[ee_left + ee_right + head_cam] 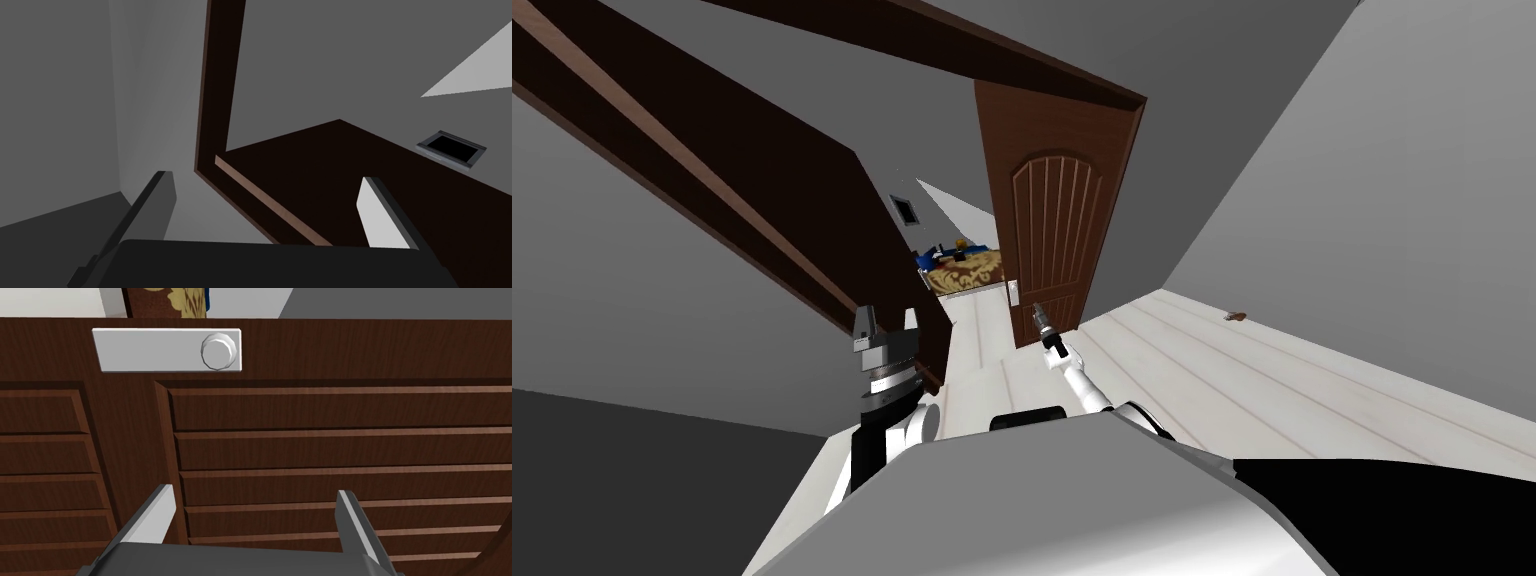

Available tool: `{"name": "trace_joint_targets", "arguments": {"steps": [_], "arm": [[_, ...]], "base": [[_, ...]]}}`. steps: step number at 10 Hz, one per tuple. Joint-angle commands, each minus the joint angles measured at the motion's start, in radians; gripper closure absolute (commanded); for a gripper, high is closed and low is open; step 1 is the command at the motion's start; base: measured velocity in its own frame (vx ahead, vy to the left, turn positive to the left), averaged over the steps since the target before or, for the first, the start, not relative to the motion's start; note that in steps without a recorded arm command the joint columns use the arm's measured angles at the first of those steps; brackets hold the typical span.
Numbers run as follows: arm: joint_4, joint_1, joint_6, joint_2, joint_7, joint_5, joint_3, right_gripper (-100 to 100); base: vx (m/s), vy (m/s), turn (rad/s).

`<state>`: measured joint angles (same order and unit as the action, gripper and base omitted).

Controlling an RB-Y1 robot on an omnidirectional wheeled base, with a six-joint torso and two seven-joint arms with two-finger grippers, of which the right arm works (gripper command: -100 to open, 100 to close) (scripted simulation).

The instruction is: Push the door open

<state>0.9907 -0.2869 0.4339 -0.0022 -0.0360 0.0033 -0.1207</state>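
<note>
Jaws stand wide on both arms, holding nothing. Left gripper (887, 325), lower centre-left, faces the dark door frame (220, 100). At centre frame the brown door (1052, 240) hangs partly open, and the right gripper (1040, 318) sits close to its panels, near the knob (218, 351). More pushing seems needed.

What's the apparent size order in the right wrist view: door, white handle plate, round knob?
Largest to smallest, as they look in the right wrist view:
1. door, spanning nearly the whole picture
2. white handle plate
3. round knob, sitting on one end of the plate, so nearness does not blur the ranking
</note>
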Motion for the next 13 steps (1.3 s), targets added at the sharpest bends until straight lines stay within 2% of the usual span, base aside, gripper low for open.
{"name": "trace_joint_targets", "arguments": {"steps": [1,3,6,7,8,13], "arm": [[-0.041,-0.023,-0.003,0.009,-0.001,0.0,-0.007,-100],[-0.132,-0.075,-0.007,0.024,-0.006,-0.001,-0.02,-100],[-0.224,-0.128,-0.01,0.043,-0.012,-0.002,-0.033,-100],[-0.221,-0.121,0.002,0.04,-0.011,-0.002,-0.029,-100],[-0.225,-0.125,0.001,0.011,-0.01,-0.003,-0.026,-100],[-0.232,-0.129,0.0,-0.02,-0.008,-0.006,-0.017,-100]], "base": [[0.099,-0.015,-0.006],[0.135,-0.014,-0.01],[0.194,-0.008,-0.008],[0.079,0.003,0.001],[0.119,0.043,0.03],[0.163,0.054,0.017]]}}
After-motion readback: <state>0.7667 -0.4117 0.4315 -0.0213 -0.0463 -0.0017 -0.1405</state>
